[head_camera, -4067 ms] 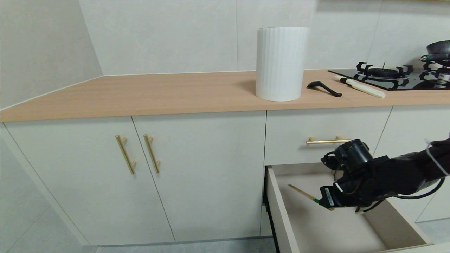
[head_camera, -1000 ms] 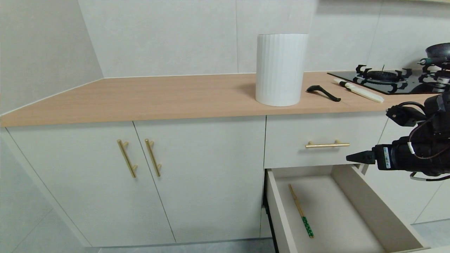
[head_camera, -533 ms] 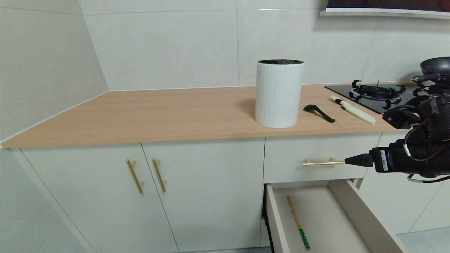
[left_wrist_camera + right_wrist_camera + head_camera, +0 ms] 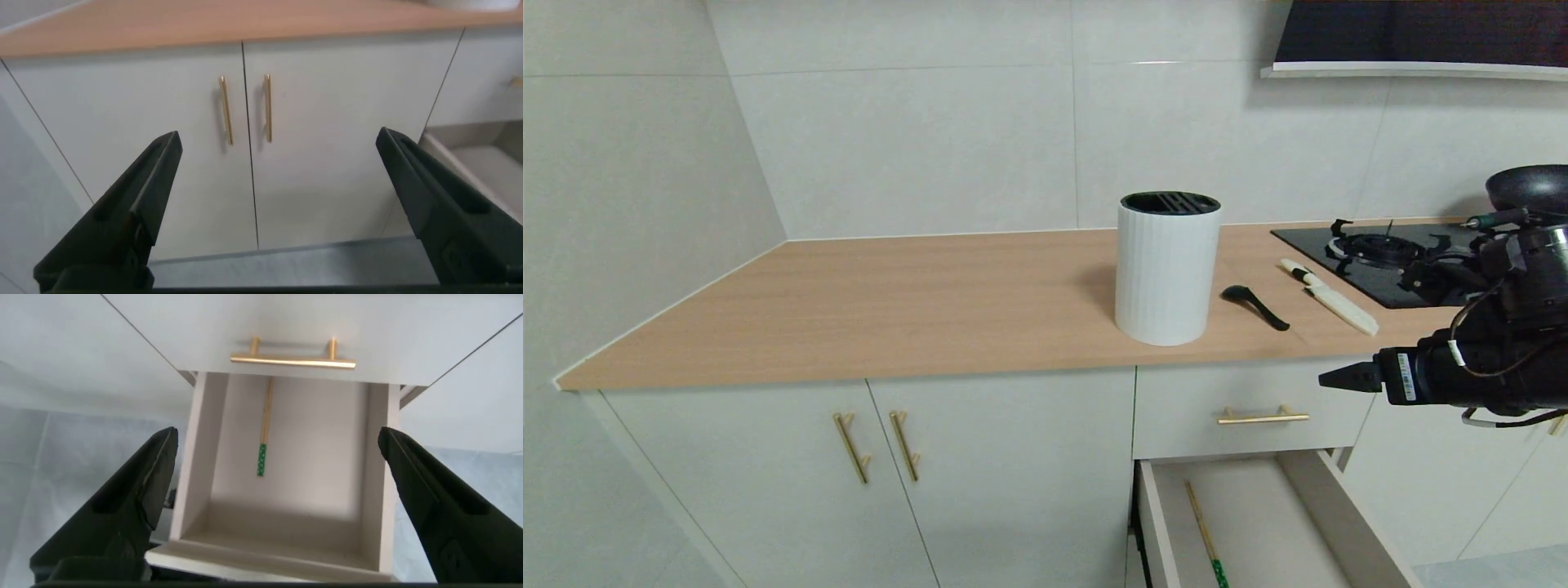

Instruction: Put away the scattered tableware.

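Right wrist view is looking straight down into the open drawer, and the chopsticks are lying flat on its floor, so I'm calling that part done. The right gripper is hanging above the drawer with its fingers spread wide, carrying nothing. The left gripper is gaping too, facing the cabinet doors.

Farther back on the countertop, a black spoon and a cream knife are lying loose between the white holder and the stove — those are what's left, I'd guess. The holder is standing just beside the spoon (could be crowding a grab), and a pan is sitting on the stove beyond.
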